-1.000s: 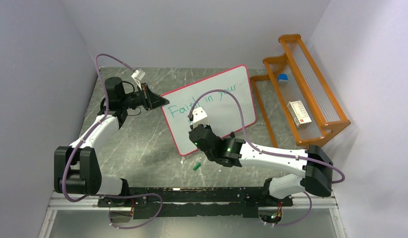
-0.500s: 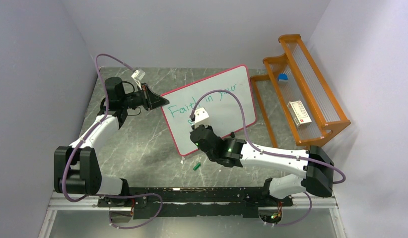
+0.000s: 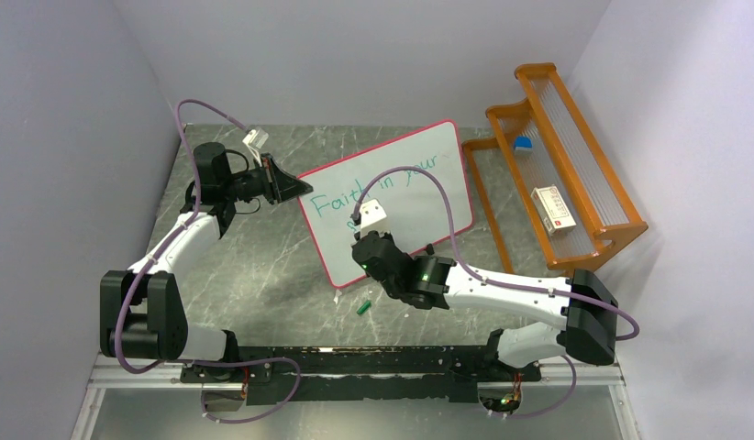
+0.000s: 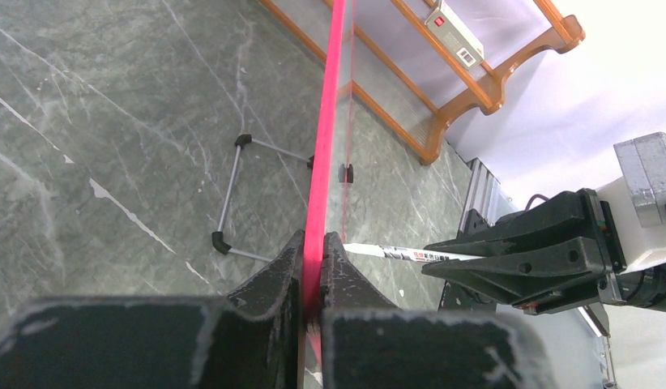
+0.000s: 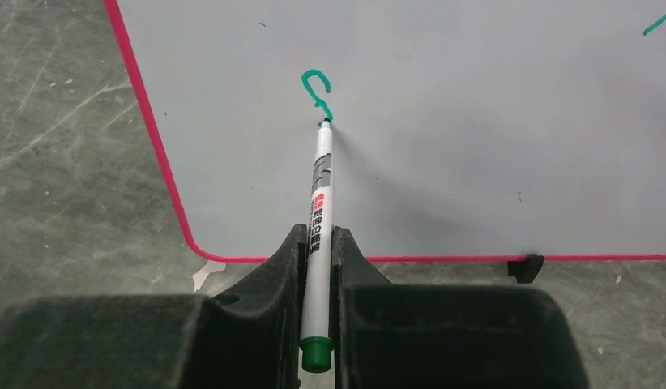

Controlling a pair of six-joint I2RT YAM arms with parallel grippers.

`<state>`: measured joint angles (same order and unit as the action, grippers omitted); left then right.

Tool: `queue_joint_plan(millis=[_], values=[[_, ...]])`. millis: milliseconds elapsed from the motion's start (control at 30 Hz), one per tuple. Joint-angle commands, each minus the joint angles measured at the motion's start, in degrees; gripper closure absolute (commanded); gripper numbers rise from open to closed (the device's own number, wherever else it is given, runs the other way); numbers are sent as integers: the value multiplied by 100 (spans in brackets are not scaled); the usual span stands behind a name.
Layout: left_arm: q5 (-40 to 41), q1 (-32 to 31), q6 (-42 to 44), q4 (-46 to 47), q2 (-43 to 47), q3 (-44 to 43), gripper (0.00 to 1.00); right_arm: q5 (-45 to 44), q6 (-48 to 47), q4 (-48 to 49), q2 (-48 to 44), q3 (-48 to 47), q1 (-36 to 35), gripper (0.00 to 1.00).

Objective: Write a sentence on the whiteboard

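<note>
The whiteboard (image 3: 419,197) stands tilted on the table, white with a pink-red frame. The sentence (image 3: 341,202) is in green and reads "Faith in your" on the top line. My left gripper (image 3: 304,190) is shut on the board's left edge, and the pink frame (image 4: 328,97) runs between its jaws (image 4: 315,243). My right gripper (image 5: 318,235) is shut on a white marker (image 5: 320,203) with a green end. The marker's tip touches the whiteboard (image 5: 476,121) just under a fresh green hooked stroke (image 5: 313,85). From above, that stroke shows just left of the right gripper (image 3: 361,240).
An orange wooden rack (image 3: 557,174) stands at the right with a blue item (image 3: 523,143) and a white box (image 3: 552,209) on it. A green cap (image 3: 363,307) lies on the table before the board. The board's wire stand (image 4: 232,194) and a black foot (image 5: 525,267) rest on the table.
The right wrist has shifted very slightly along the board with the marker. The left arm has not moved.
</note>
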<state>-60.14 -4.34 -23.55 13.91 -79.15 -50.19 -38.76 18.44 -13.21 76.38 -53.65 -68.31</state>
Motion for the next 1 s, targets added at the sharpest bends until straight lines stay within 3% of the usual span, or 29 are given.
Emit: queue_joint_plan(millis=[0,567,967], values=[[310,-111,360,-431,-100,80,95,271,88,5,41,71,53,100],[305,-111,351,-424,-96,80,95,245,81,218,128,-85,-45,100],[309,-111,367,-441,-109,71,95,-107,-55,319,-373,20,-31,100]])
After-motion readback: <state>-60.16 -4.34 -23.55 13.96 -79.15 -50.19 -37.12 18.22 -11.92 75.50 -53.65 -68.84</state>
